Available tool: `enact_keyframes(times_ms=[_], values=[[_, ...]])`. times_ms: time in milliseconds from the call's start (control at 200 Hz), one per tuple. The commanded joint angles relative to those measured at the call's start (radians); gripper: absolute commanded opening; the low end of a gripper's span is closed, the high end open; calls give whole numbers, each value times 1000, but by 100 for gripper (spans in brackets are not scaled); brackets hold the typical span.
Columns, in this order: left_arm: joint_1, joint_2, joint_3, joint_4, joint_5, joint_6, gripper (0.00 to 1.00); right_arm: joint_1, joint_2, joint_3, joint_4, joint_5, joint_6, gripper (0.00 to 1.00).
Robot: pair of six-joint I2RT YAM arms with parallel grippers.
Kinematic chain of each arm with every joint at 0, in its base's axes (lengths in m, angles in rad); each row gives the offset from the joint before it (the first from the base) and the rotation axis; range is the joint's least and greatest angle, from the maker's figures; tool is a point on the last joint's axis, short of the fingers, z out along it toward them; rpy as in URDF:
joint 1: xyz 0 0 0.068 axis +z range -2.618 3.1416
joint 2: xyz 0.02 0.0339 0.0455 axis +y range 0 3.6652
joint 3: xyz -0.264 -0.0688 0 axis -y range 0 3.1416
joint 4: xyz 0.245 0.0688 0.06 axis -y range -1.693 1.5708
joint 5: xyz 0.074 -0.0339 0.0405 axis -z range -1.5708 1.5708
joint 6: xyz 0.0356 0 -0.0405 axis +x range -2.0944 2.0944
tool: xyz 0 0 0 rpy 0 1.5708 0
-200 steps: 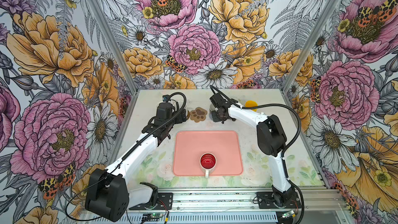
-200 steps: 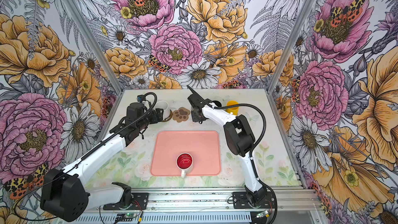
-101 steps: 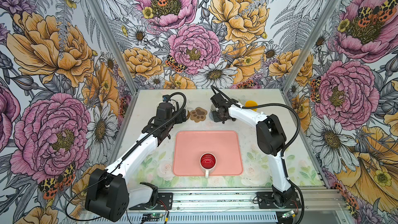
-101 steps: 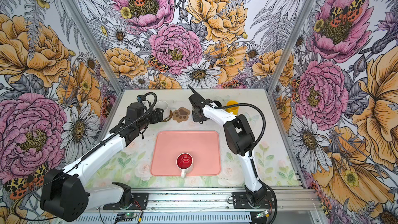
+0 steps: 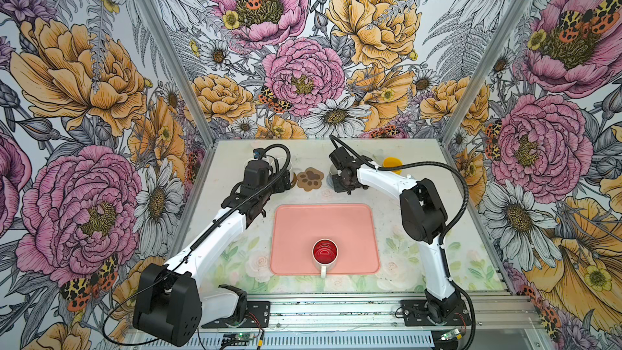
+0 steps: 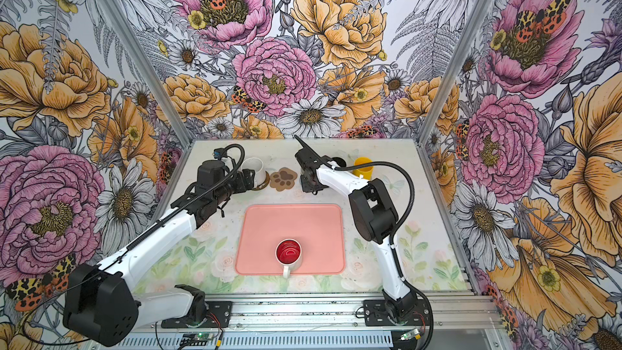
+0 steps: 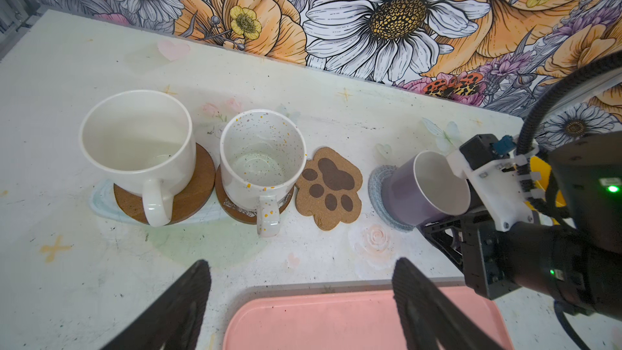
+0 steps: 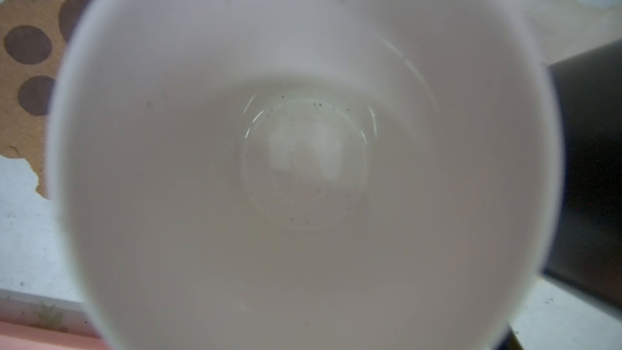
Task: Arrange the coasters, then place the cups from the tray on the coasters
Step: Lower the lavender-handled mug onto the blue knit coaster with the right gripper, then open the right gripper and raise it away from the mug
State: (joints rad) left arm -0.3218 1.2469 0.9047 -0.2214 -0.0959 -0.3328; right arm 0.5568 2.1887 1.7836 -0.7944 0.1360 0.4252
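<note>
Lying nearest the front edge of the tabletop [image 5: 393,264], midway along it, the tray [image 5: 323,223] carries one cup. This is the red-interior mug [image 5: 324,252], upright by the tray's front rim with its handle towards the front edge, and it shows in both top views [image 6: 288,252]. Just past the tray's far left corner the left gripper [image 7: 301,265] hangs over bare tabletop. Its fingers [image 7: 198,284] are wide apart with nothing between them.

Beyond the tray's far rim a row of coasters runs parallel to the far edge. Nearest the left edge, the plain white mug [image 7: 138,143] sits on a brown disc [image 7: 198,176]. Just beside it the speckled white mug [image 7: 262,159] sits on a second brown disc [image 7: 235,210], and both handles face the tray. Next along, the paw-print coaster [image 7: 328,186] lies bare.

After that comes the grey-blue woven coaster [image 7: 377,183], with the lavender mug [image 7: 414,196] on it; the coaster's edge shows on the paw-print side. The right gripper [image 7: 444,230] is clamped on this mug from the tray side, jaws drawn narrow, and the handle is hidden behind it. Whether the mug's base sits flat cannot be told. The right wrist view looks straight down into its pale inside [image 8: 303,163].

Farther towards the far right corner stands the yellow mug [image 5: 393,163]. In a top view the rim of a black mug [image 6: 338,162] shows between it and the right arm. What these two stand on is hidden.
</note>
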Motion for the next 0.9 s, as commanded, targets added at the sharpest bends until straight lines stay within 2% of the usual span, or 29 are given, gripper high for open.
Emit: enact_keyframes(times_ms=[0, 891], values=[[11, -23, -9, -9, -2, 10, 86, -3, 11, 4, 46, 9, 10, 0], [13, -20, -8, -6, 0, 12, 86, -3, 9, 37, 46, 11, -3, 0]])
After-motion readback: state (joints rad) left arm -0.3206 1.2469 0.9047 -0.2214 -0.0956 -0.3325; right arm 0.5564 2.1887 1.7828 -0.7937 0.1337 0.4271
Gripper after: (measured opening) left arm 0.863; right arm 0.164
